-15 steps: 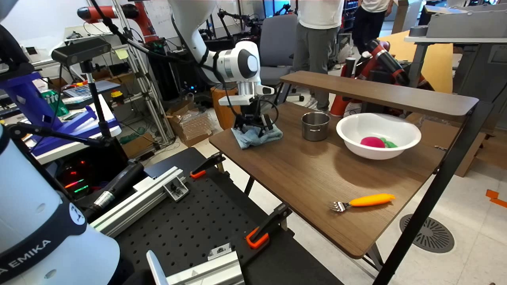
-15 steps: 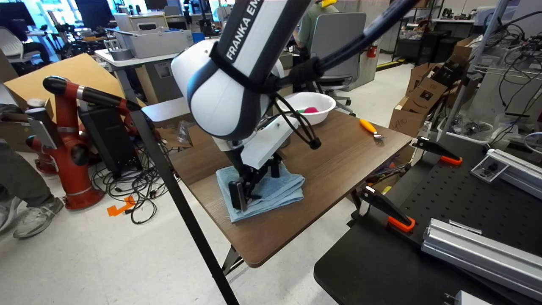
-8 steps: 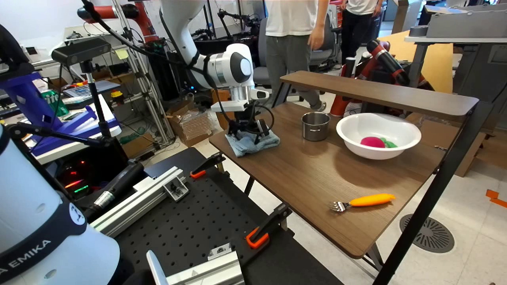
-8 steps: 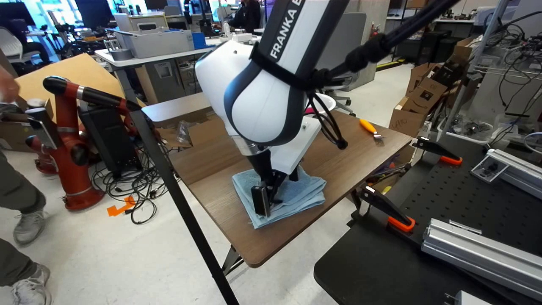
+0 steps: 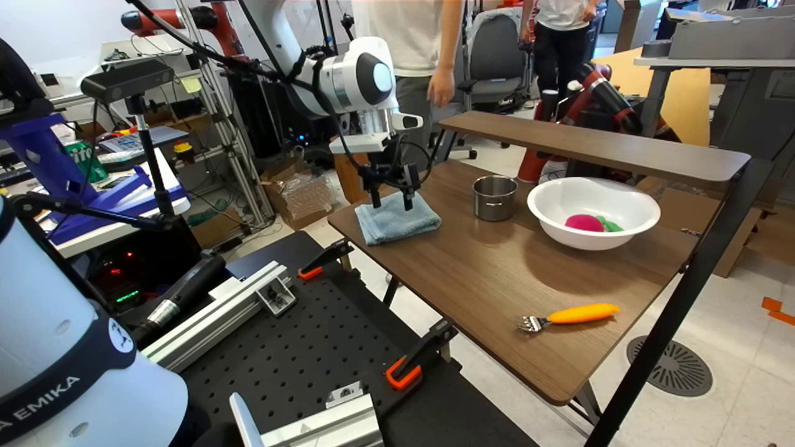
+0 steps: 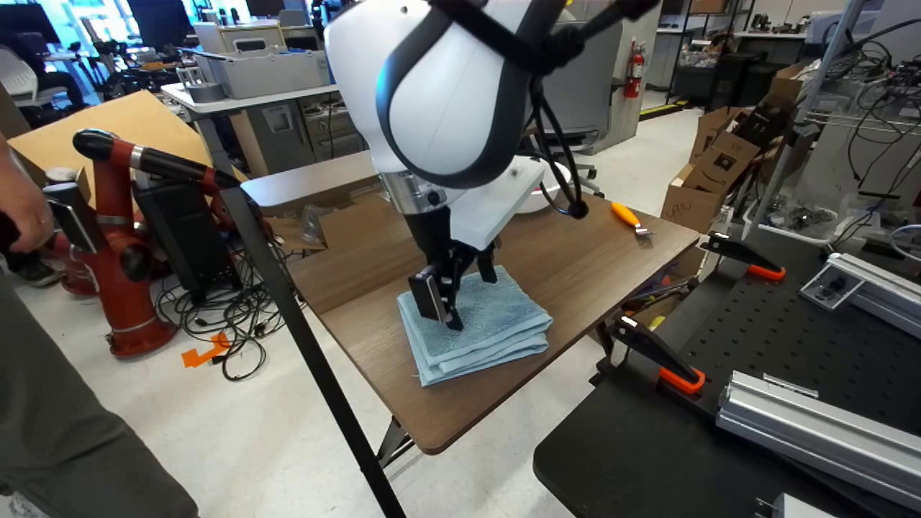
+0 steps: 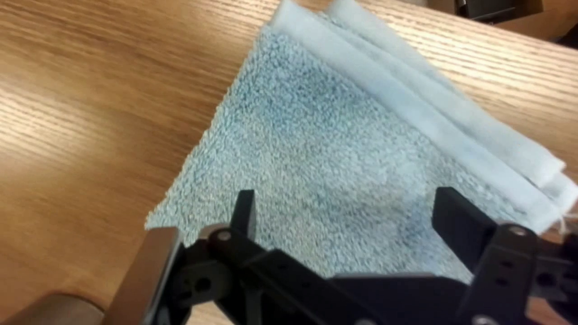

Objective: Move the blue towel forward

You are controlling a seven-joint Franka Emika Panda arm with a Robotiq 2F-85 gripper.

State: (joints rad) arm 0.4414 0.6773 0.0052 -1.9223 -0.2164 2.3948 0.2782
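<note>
The blue towel [image 5: 397,225] is a folded pale teal cloth lying flat on the brown table [image 5: 478,273], near a corner. Its stacked folds also show in an exterior view [image 6: 496,332]. My gripper [image 5: 392,204] is over the towel, pointing down, with its fingers spread wide. In the wrist view the gripper [image 7: 345,193] is open with nothing between its fingertips. The towel [image 7: 325,144] lies beneath them, its hemmed edges to the upper right. The fingertips look a little above the cloth; the exact gap is hard to judge.
A metal cup [image 5: 495,198] stands beside the towel. Beyond it is a white bowl [image 5: 559,231] with pink and green items. An orange-handled fork [image 5: 574,314] lies at the far end. A raised shelf [image 5: 596,148] runs along one side. A person [image 5: 407,40] stands behind the arm.
The towel shifted with the gripper toward the table's edge by the black bench, between one second and half a second ago. Since then the gripper has risen, leaving the towel lying.
</note>
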